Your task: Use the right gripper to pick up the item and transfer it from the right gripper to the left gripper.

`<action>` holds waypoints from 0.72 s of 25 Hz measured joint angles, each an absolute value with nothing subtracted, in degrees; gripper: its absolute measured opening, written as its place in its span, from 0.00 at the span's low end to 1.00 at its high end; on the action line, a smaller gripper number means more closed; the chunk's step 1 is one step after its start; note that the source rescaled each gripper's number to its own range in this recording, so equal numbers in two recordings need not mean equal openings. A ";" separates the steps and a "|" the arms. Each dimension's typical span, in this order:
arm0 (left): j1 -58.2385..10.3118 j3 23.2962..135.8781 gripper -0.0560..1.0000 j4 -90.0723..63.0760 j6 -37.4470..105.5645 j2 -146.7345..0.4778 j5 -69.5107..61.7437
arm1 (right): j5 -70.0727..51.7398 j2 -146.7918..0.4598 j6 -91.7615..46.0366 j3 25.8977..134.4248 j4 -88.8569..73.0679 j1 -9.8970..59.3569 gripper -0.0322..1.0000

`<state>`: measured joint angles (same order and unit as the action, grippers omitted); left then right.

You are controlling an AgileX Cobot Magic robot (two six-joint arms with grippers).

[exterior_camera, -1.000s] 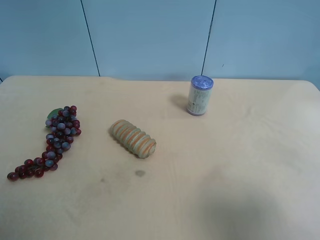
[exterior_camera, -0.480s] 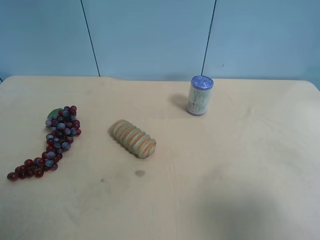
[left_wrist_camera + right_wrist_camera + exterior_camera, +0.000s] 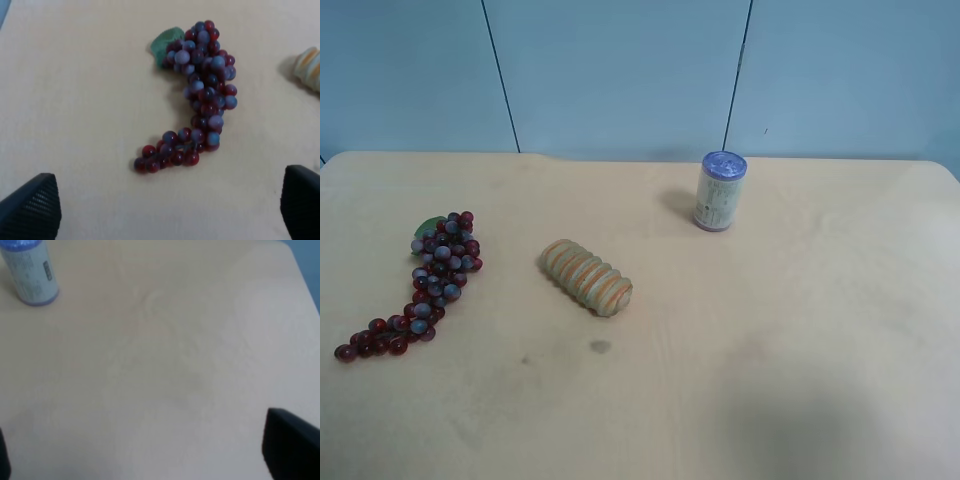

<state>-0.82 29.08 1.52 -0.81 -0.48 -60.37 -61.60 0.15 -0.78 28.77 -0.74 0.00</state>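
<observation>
The item, a long bunch of dark red and purple toy grapes point(image 3: 430, 280) with a green leaf point(image 3: 428, 227), lies on the table at the exterior high view's left. Neither arm shows in that view. In the left wrist view the grapes point(image 3: 200, 95) lie curved on the table in front of my left gripper point(image 3: 169, 202), which is open, its black fingers point(image 3: 30, 207) far apart and clear of the fruit. The right gripper point(image 3: 150, 460) is open over bare table, with one black finger point(image 3: 292, 450) at the frame's edge and nothing between its fingers. The item is out of the right wrist view.
A tan ridged cylinder with orange stripes point(image 3: 586, 277) lies near the table's middle, and its end shows in the left wrist view point(image 3: 310, 67). A white can with a blue lid point(image 3: 720, 190) stands upright further back, also seen in the right wrist view point(image 3: 29, 272).
</observation>
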 joint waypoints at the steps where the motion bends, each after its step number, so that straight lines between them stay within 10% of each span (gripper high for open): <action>1: -0.82 28.97 0.92 1.52 -0.81 -0.49 -60.37 | -61.60 0.15 -0.78 28.77 -0.74 0.00 0.98; 18: -0.82 28.70 0.92 1.80 -0.81 0.15 -60.42 | -61.60 0.15 -0.78 28.77 -0.75 0.00 0.98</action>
<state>-0.82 28.70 1.80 -0.81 0.15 -60.42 -61.60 0.15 -0.78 28.77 -0.75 0.00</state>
